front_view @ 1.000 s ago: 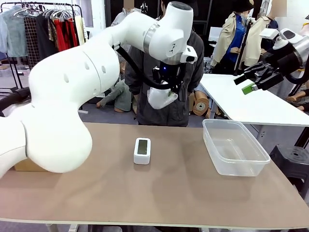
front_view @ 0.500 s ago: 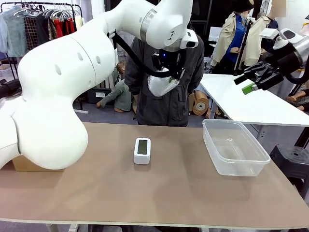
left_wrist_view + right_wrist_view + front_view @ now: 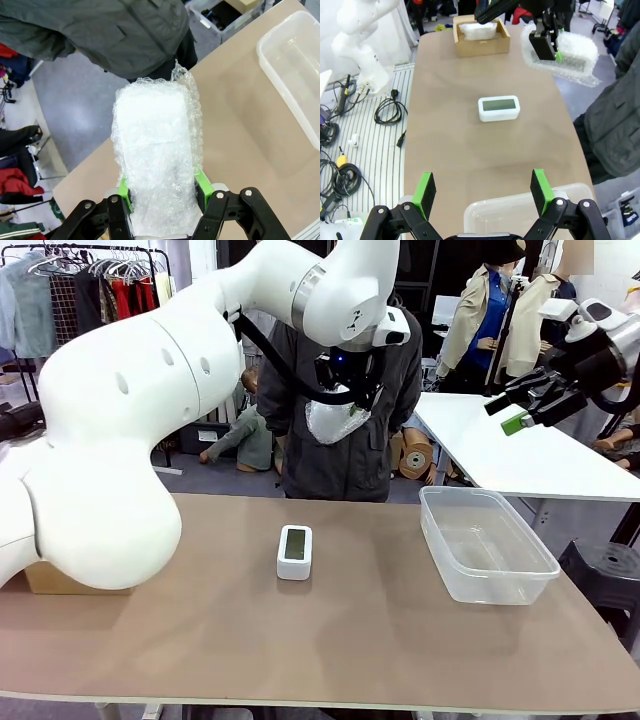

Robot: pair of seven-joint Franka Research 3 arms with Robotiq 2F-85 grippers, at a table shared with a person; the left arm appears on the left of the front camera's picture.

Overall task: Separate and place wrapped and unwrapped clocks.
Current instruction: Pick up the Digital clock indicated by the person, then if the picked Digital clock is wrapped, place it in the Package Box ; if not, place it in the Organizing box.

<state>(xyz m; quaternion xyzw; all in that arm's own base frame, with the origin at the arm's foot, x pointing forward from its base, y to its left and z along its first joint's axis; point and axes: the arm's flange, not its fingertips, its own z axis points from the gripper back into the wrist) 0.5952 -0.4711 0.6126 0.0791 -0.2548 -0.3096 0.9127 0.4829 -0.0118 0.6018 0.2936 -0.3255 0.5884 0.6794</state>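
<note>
Left fingers (image 3: 124, 193) clamp wrapped clock (image 3: 155, 165) aloft; right fingers (image 3: 426, 189) spread wide. Box (image 3: 482, 49) holds second wrapped clock (image 3: 477, 31); bare clock (image 3: 294, 551) near bin (image 3: 436, 540).

Unwrapped clock (image 3: 294, 551) centre; tub (image 3: 436, 530) right; box (image 3: 482, 49) left, seemingly holding a bundle (image 3: 478, 30).

I get bright, even indoor light from overhead; shadows on the table (image 3: 400, 640) are soft and faint; the bubble-wrapped clock (image 3: 155, 150) blows out nearly white in my left wrist view; both wrist views bend at their edges; the front view is sharp throughout.
</note>
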